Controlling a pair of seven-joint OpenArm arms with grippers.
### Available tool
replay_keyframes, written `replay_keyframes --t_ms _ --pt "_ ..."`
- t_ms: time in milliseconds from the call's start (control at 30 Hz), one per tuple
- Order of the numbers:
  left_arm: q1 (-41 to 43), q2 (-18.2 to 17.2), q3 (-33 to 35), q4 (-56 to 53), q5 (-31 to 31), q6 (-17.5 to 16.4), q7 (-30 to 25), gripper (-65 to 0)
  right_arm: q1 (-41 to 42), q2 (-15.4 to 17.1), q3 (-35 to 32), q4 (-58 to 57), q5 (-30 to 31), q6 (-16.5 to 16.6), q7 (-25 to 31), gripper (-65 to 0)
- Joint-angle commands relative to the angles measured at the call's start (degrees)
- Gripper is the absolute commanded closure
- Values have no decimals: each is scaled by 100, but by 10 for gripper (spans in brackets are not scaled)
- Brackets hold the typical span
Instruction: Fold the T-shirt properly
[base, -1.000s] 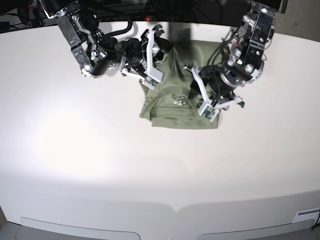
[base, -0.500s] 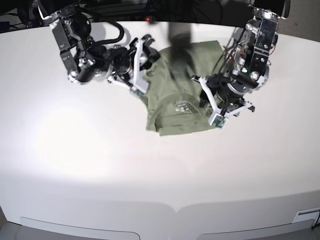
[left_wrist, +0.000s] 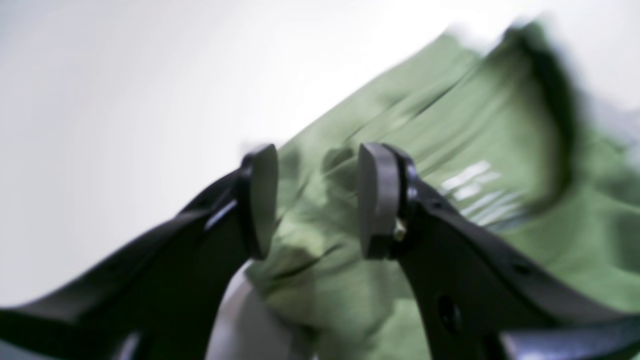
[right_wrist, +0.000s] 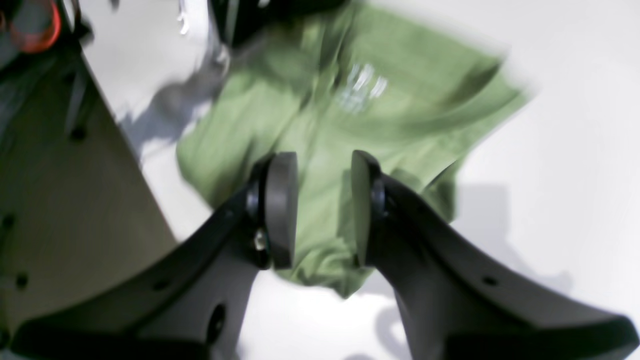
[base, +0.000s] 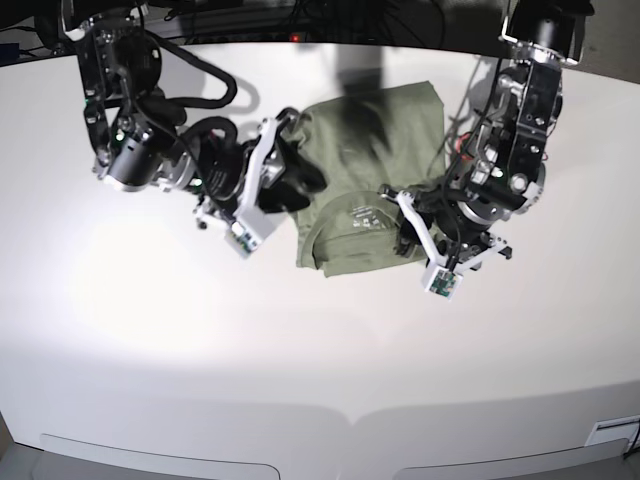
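The green T-shirt (base: 365, 165) lies folded into a compact block at the back middle of the white table (base: 300, 340), neckline toward the front with its white label marks (base: 362, 213) showing. My right gripper (base: 298, 182) hovers at its left edge, open, with nothing between the pads (right_wrist: 281, 210); the T-shirt (right_wrist: 380, 115) lies beneath it. My left gripper (base: 412, 228) is open over the front right corner, and no cloth is held between its fingers (left_wrist: 262, 200). The T-shirt (left_wrist: 450, 150) is blurred in both wrist views.
Dark cables and equipment (base: 300, 15) run along the table's back edge. The right wrist view shows a tan surface (right_wrist: 60, 200) past the table edge and a red object (right_wrist: 35, 25) at top left. The table's front edge (base: 350, 425) has a seam.
Both arms have swung toward the front of the table, the right one also leftward. The T-shirt's front edge now lies nearer the front. Neither gripper's jaw gap has changed.
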Motion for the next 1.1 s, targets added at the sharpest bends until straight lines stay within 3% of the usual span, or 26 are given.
replay_keyframes --t_ms 0,167,267,433,700,933,1067 --pt "4 2 -11 295 -127 -17 -199 -249 127 -15 173 127 61 25 168 -189" --pt "566 0 -9 1239 -138 -44 -297 -249 522 -411 1104 131 136 25 219 -189" --pt "1012 7 2 1508 -452 -157 -376 -249 774 -595 1683 131 271 25 203 -189" --pt "1534 199 7 1320 -577 -1003 -1182 -249 1036 -623 2175 131 697 25 -184 -189" --pt "1207 494 7 -354 446 -1029 -2846 -249 1075 -623 2218 131 855 25 -717 -189" --pt "909 492 7 -1661 501 -1029 -3176 -249 1078 -623 2218 131 857 25 -732 -189" --pt "896 492 7 -2055 850 -1029 -3346 -249 1080 -623 2218 129 855 25 -732 -189"
